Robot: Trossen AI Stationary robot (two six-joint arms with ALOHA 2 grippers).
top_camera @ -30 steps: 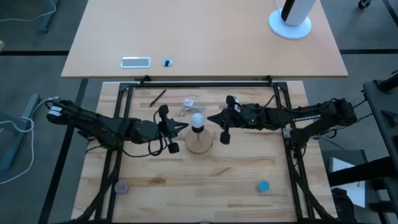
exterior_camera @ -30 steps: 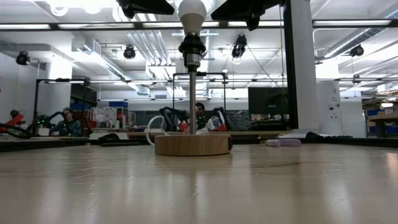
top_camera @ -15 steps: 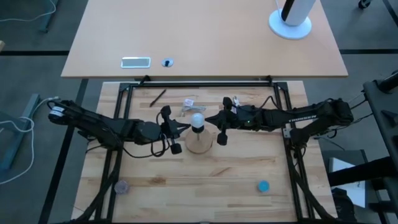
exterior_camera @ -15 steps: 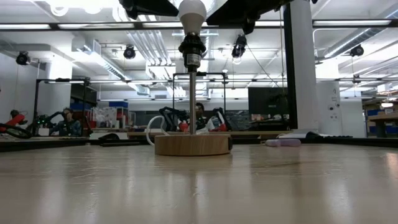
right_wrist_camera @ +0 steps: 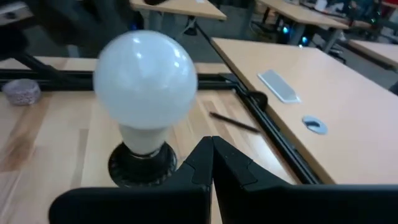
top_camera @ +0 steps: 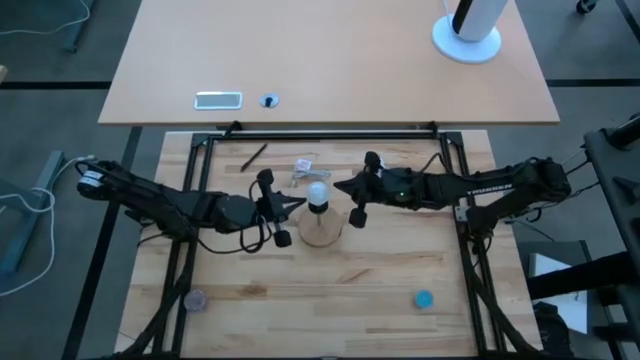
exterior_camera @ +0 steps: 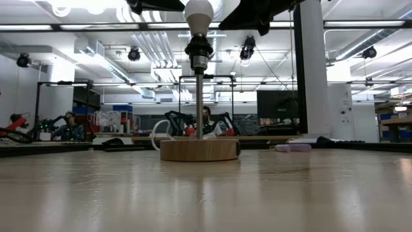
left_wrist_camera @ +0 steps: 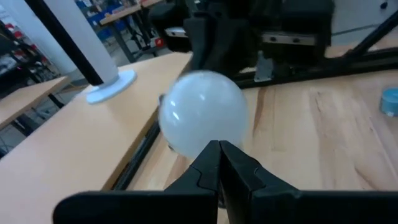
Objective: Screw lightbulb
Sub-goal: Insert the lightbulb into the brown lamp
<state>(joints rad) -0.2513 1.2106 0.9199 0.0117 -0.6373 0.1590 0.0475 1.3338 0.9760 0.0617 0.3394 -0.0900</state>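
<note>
The white frosted lightbulb stands upright with its base in the black socket, on top of a thin stem that rises from the round wooden disc. My left gripper is shut, at bulb height on the bulb's left. In the left wrist view its fingertips sit just in front of the bulb. My right gripper is shut, at bulb height on the bulb's right. In the right wrist view its tips stand beside the bulb, apart from it. My left gripper's shut fingertips stand level at the bulb's left side; I cannot tell whether they touch it.
A bundled white cord and a dark pen lie behind the disc. A blue cap and a greyish cap lie near the front edge. The far table holds a flat grey panel and a white round base.
My right gripper has shifted a little toward the bulb and back again, staying shut. The bulb and the disc have stayed where they were.
</note>
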